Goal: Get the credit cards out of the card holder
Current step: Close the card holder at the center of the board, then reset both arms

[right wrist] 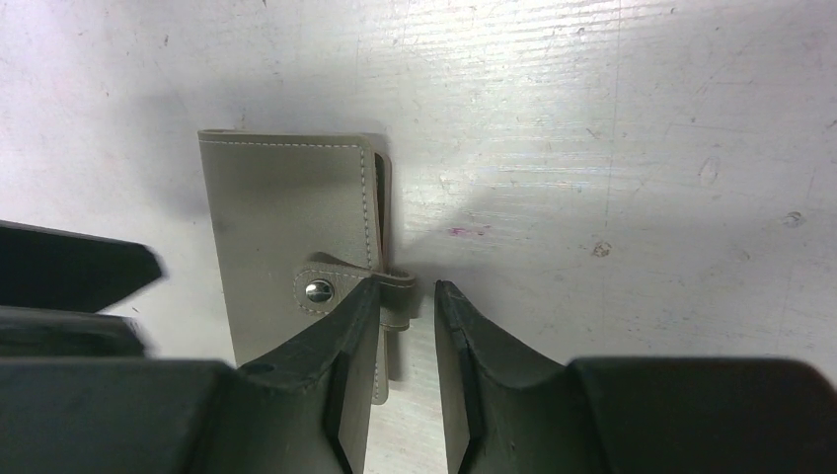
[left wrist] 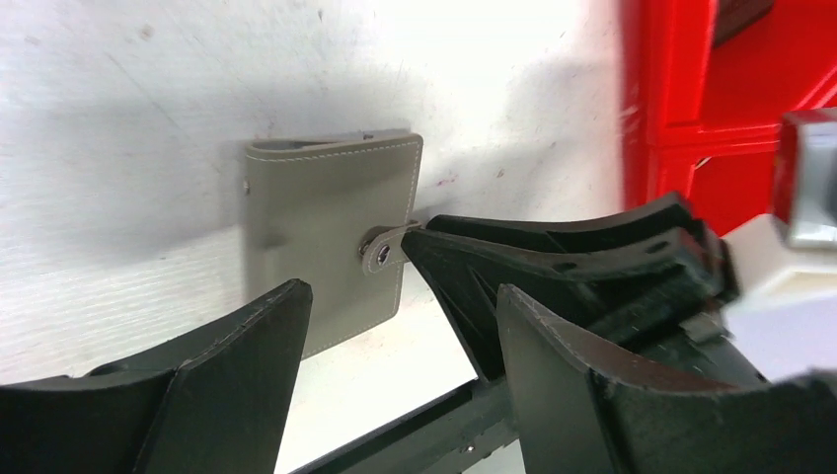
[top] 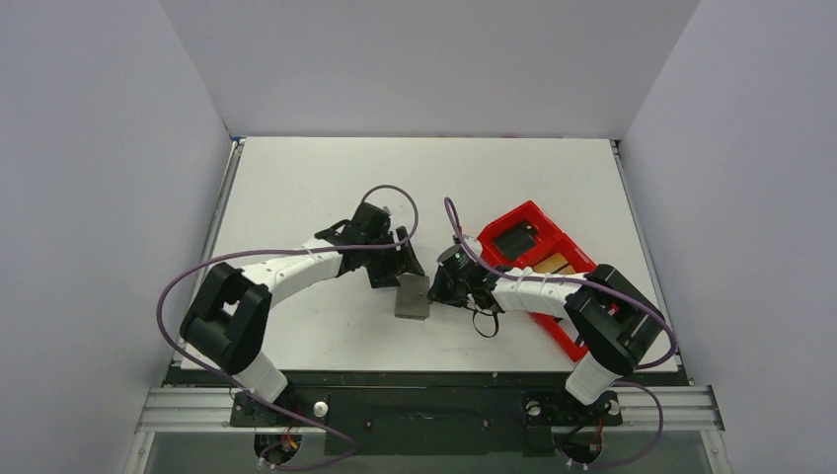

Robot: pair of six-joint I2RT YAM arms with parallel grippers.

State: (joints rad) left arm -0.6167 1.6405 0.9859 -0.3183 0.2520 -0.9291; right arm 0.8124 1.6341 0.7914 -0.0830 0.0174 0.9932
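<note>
White surface (top: 296,197) carrying the whole arrangement, with the card holder (top: 412,298) lying flat near its middle and taken here as the reference; red tray (top: 513,222) well to the right of the card holder, with a black block (top: 518,240) in its far compartment and a tan patch (top: 556,263) in the next one, too small to identify; left tool (top: 395,259) poised just beyond the card holder's far edge, jaws spread wide and grasping nothing; right tool (right wrist: 407,291) brought up to the card holder's right edge, jaws narrowly parted with a sliver of surface visible between them, one finger lying over the cover and the other just outside the edge; the tab (right wrist: 397,286) sits between these fingers but is not visibly pinched; card holder folded shut, grey cover uppermost; tab wrapped round the open edge and fastened on the cover by the snap stud (right wrist: 318,290); credit cards not visible anywhere on or beside the card holder, so presumably inside it.

Progress, as judged: early stage; the clasp is not yet undone, the card holder is unopened, and no card can be seen withdrawn; remaining are gripping the tab, releasing the snap, unfolding the cover and drawing out each card.
</note>
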